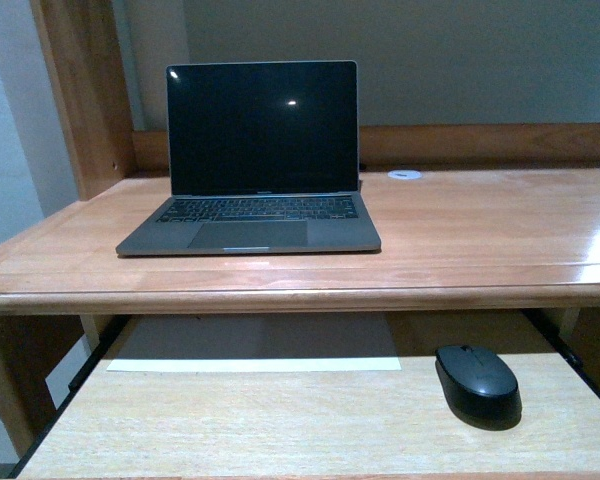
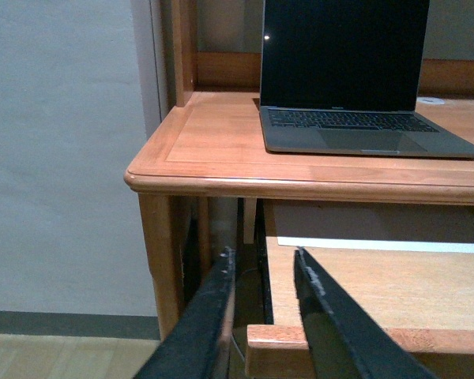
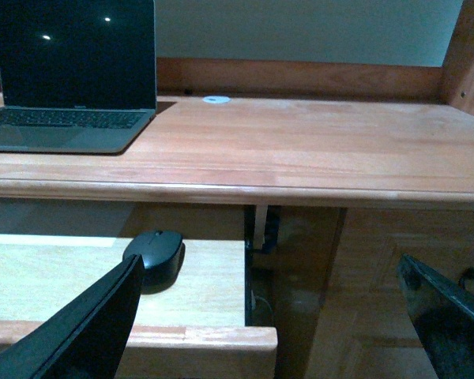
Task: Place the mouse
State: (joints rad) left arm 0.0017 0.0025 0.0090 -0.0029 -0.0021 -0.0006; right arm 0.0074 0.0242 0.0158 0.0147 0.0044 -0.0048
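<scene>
Front view, the mouse [image 1: 477, 383] sits on the right side of the pull-out tray [image 1: 280, 420] below the laptop [image 1: 260, 130], left wrist shows the left gripper [image 2: 262, 316] slightly parted and empty, right wrist has the right gripper [image 3: 261, 324] spread wide, mouse just beyond one finger, not between the jaws.

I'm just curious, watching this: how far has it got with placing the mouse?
The mouse lies on the pull-out shelf below the desk, touched by nothing. Nothing is in hand: left pincer and right pincer are both open and empty. If the shelf is its place, it is done; if the desk by the laptop, everything is left.
</scene>
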